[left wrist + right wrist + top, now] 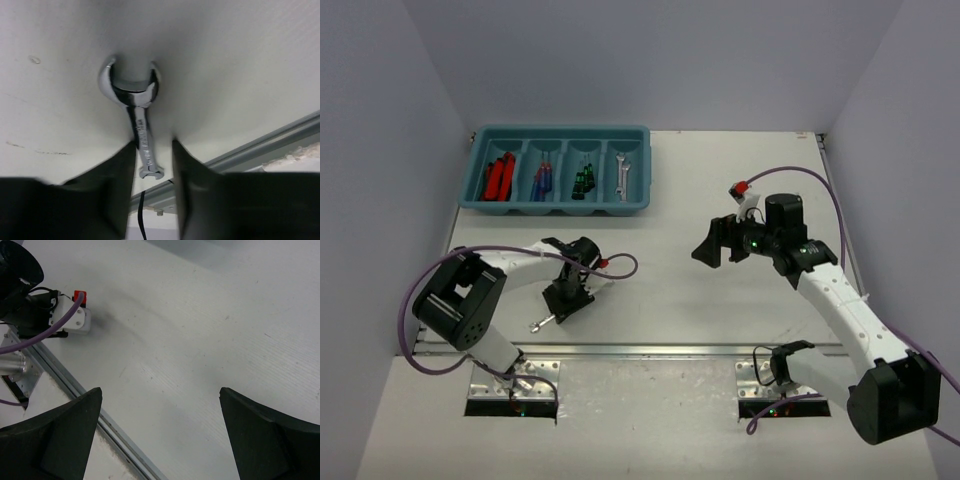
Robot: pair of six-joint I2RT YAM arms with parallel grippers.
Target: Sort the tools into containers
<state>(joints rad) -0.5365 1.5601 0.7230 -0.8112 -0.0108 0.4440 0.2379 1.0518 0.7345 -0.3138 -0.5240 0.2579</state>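
Left claw is down over a small silver wrench lying flat on the desk, near its front edge. Jaws are partly drawn in astride the shaft, with a gap showing on one side: not clamped. Right claw is spread wide over bare desk and carries nothing.

Risks, as I judge them:
- The grip sits toward the small end, so the heavier head may swing or slip free on the lift.
- The thin, flat tool could be pushed along the desk rather than caught.
- A drop here could land on the metal rail.

The likely goal is the far-right compartment of the teal tray, which already holds wrenches.

The desk is matt white and faintly scuffed, with plain pale walls around it.
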